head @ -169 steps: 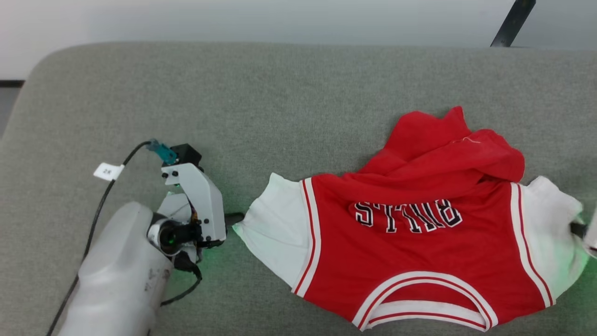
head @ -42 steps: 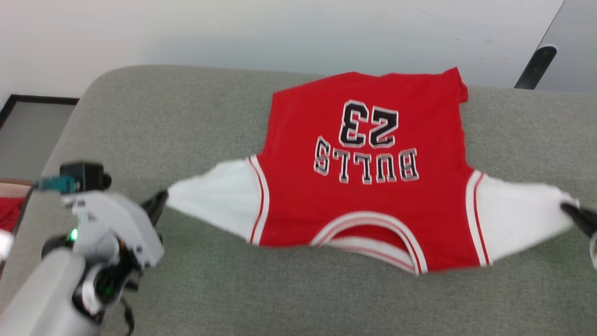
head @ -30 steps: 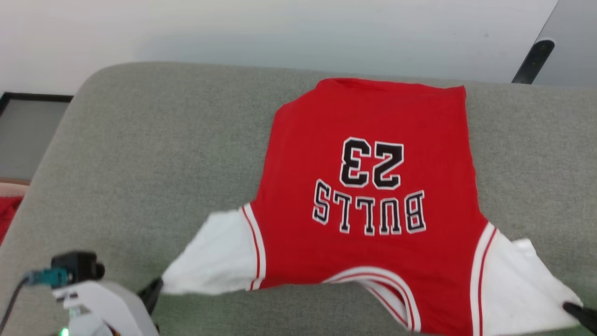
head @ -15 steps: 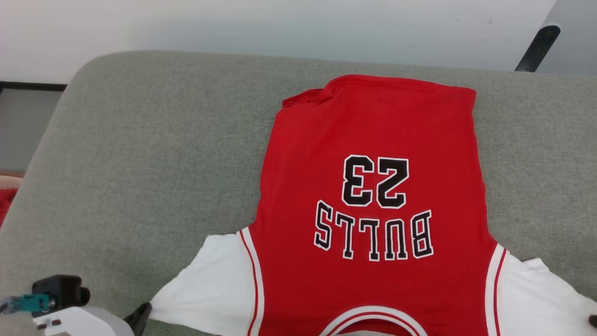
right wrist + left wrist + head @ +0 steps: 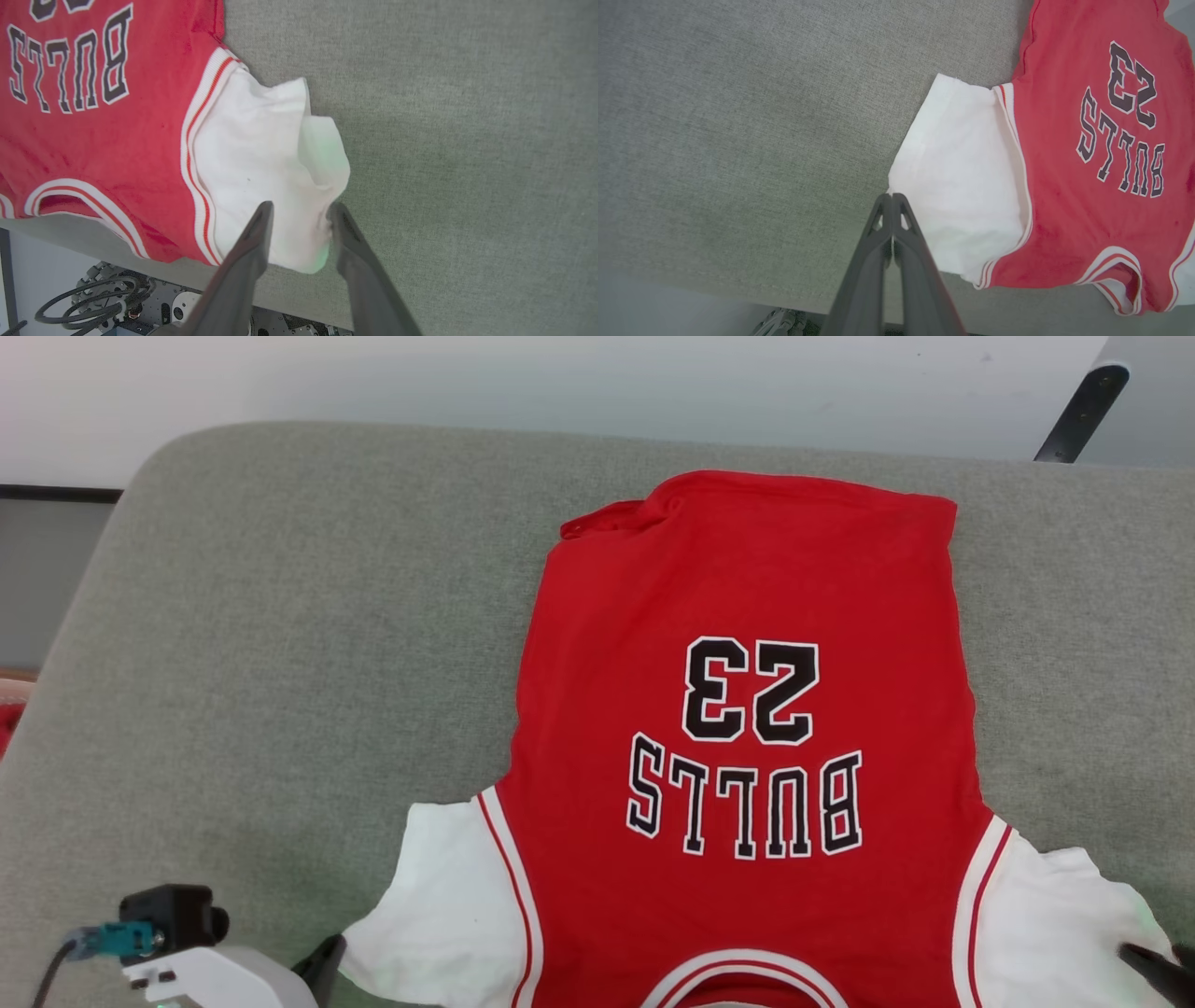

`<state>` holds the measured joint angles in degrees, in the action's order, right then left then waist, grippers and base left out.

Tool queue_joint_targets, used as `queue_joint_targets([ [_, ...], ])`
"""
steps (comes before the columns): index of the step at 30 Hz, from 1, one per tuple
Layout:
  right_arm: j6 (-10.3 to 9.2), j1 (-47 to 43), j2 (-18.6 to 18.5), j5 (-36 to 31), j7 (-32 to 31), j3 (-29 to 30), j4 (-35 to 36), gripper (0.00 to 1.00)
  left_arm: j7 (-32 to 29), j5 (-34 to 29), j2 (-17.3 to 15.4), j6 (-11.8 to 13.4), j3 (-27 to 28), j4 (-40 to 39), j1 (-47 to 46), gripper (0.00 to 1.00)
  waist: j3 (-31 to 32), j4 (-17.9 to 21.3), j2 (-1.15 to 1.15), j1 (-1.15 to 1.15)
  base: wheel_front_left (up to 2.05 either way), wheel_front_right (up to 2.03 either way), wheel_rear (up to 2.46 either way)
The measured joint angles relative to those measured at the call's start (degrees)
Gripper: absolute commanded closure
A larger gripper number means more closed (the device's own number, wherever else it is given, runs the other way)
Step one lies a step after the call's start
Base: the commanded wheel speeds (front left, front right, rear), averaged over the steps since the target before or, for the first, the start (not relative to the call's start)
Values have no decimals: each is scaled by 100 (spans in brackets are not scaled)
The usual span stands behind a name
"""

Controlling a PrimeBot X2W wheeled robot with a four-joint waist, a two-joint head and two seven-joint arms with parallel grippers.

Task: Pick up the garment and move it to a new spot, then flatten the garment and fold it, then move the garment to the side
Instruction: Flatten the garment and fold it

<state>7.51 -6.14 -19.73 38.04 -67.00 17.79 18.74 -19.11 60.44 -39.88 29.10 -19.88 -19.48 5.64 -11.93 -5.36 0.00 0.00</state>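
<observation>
Shirt (image 5: pixel 747 579) found lying spread on the grey cushion (image 5: pixel 280 644), filling the centre and lower right of the head view. The lettering reads upside down to us, with the collar (image 5: pixel 747 980) at the bottom edge and the hem toward the top. We note the body is mostly flat, but the hem corner (image 5: pixel 602 518) at upper centre is rolled over on itself.

Left gripper (image 5: pixel 892 200): fingers pressed together at the very corner of the white sleeve (image 5: pixel 957 177), in the middle of the left wrist view. We judge it is pinching that corner, though only a sliver of cloth can be between the tips.

Right gripper (image 5: pixel 300 207): fingers spread apart, straddling the cuff of the other sleeve (image 5: pixel 252 163) in the lower middle of the right wrist view. It is clamped on nothing. That cuff is bunched and puckered.

Handling assessment: we judge the cloth thin, light and limp. It will sag, drag on the rough cushion and crease wherever it is pushed. It is not fragile, but a shallow pinch may slip off.

Recommended holds: take single-layer edges well inside the finger pads, namely the sleeve cuffs or the two hem corners. We advise gripping the rolled hem corner by its outermost edge to draw it flat before any fold, and keeping both holds level so the body stays square
</observation>
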Motion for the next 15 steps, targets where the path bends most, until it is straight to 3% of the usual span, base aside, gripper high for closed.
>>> queue_joint_targets([
  [8, 0, 202, -41, 56, 342, 90, 732, 0, 209, -44, 175, -170, -48, 104, -74, 100, -51, -5, 0, 0, 0, 0, 0],
  [15, 0, 1546, -188, -654, 1657, -270, 668, 0, 427, -152, 305, -289, -53, 169, -316, 100, -193, -18, 0, 0, 0, 0, 0],
])
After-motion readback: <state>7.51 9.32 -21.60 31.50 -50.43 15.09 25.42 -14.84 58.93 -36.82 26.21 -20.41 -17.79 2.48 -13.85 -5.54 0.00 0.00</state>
